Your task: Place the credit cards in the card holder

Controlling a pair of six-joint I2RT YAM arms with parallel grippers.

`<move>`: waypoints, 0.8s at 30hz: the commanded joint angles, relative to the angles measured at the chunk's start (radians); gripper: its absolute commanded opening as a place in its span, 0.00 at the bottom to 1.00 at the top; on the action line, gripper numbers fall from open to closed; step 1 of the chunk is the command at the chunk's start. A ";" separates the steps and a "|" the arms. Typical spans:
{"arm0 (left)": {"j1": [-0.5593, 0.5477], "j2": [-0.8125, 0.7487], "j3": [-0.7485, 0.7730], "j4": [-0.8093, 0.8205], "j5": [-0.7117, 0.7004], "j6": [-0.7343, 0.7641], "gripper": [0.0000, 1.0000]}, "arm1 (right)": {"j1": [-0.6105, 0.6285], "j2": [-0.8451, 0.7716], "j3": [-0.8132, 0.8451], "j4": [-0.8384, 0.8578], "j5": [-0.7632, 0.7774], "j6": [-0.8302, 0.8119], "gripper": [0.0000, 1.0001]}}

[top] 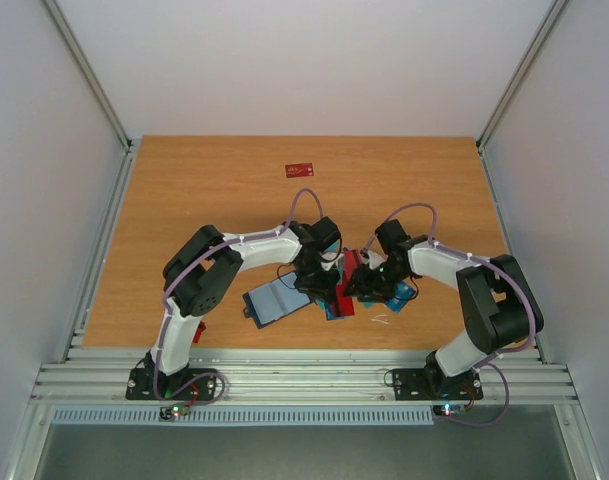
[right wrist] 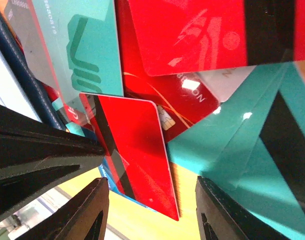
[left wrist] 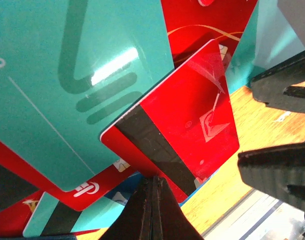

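The card holder lies open on the table, grey-blue inside up, left of a loose pile of teal, red and blue credit cards. My left gripper is shut on the striped edge of a red card and holds it tilted over the pile. The left fingers are pressed together at that edge. My right gripper is open, its fingers on either side of the same red card's free end, not touching it. The holder's navy edge shows at the left.
One red card lies alone near the table's far edge. A small red item lies beside the left arm's base. Both arms crowd the table's front middle. Metal rails run along the near edge.
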 commanded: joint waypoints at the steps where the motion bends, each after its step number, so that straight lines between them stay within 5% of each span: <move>1: -0.014 0.099 -0.030 -0.009 -0.098 0.015 0.00 | 0.002 -0.005 0.031 -0.019 0.060 -0.033 0.49; 16: -0.014 0.118 -0.010 -0.016 -0.087 0.019 0.00 | 0.078 0.119 0.059 0.037 0.022 -0.053 0.48; 24: -0.014 0.116 -0.011 -0.010 -0.088 0.014 0.00 | 0.077 0.016 0.020 0.084 -0.174 -0.019 0.43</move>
